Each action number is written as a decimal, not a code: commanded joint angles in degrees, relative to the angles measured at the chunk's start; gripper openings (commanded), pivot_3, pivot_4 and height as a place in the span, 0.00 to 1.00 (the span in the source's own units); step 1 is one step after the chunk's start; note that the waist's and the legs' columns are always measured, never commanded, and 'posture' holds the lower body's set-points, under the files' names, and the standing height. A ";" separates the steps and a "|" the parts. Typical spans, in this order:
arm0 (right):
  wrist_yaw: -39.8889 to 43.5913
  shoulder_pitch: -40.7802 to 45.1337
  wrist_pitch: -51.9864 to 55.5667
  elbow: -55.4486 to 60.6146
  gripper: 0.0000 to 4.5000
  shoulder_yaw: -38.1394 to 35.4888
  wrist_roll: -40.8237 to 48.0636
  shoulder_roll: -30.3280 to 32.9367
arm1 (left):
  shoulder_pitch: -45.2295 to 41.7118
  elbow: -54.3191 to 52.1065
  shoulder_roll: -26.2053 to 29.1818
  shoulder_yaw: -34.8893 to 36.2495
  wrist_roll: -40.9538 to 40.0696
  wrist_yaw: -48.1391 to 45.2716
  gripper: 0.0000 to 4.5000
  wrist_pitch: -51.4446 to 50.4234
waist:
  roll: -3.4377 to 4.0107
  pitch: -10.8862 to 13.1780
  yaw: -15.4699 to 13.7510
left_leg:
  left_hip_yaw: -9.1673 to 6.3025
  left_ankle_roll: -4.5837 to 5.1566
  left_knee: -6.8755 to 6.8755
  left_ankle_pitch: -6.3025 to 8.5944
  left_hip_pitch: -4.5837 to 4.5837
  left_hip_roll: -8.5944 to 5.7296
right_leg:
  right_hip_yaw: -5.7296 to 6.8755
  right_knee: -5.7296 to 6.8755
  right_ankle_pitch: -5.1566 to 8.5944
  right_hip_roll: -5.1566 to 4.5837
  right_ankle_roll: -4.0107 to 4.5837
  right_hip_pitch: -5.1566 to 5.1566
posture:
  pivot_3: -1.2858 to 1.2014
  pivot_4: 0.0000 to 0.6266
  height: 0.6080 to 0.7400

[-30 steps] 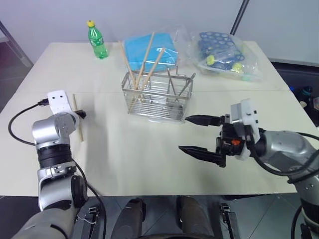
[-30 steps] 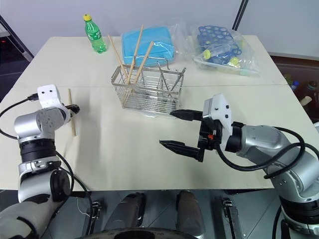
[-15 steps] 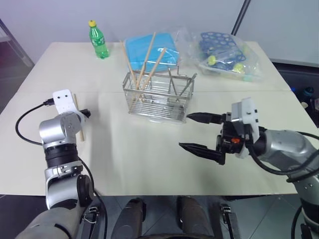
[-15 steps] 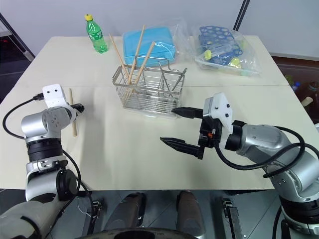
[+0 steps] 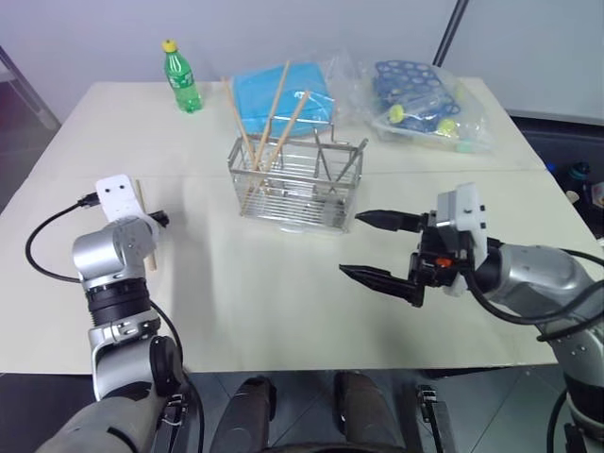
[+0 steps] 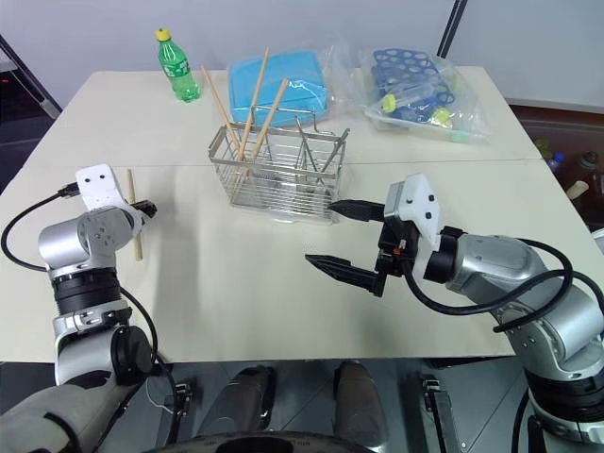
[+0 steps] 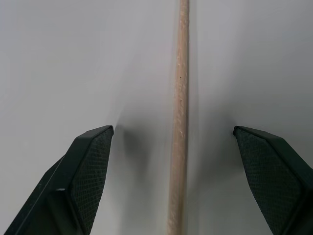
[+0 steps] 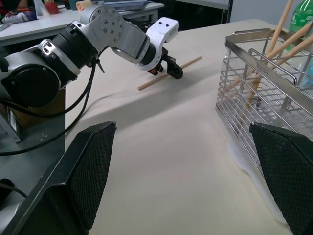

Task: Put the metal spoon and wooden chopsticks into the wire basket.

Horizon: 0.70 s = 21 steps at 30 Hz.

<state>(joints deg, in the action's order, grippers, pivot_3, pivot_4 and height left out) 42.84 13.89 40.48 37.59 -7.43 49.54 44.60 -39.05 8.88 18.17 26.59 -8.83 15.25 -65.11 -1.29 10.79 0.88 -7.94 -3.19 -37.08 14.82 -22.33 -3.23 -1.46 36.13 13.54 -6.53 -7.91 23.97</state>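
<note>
While my left gripper straddles the lone chopstick with fingers spread, my right gripper hangs wide open over bare table before the wire basket.

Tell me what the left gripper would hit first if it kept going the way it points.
Probably the loose chopstick lying on the table: it runs between the open fingers of the left gripper, which angles down toward it.

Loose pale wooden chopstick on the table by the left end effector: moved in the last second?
No. The loose pale wooden chopstick lies at the same spot relative to the silver wire basket; only the whole picture shifted slightly.
</note>
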 commanded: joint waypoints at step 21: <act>1.59 -1.50 -4.00 -0.55 1.00 -0.78 -3.11 -1.47 | 0.86 2.51 2.37 1.28 1.62 0.77 0.01 0.79 | 0.04 -0.02 0.08 | 0.02 0.00 0.01 0.00 0.02 0.01 | 0.00 0.00 0.00 0.01 0.00 0.00 | 0.52 0.24 1.00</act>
<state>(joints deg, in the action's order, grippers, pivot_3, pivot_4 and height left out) 44.07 12.77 38.21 36.59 -7.23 46.29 43.69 -39.06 11.00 19.56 26.56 -8.40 15.24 -64.24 -1.25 10.77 0.96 -7.92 -3.20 -37.07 14.82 -22.31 -3.22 -1.47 36.14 13.54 -6.53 -7.91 23.97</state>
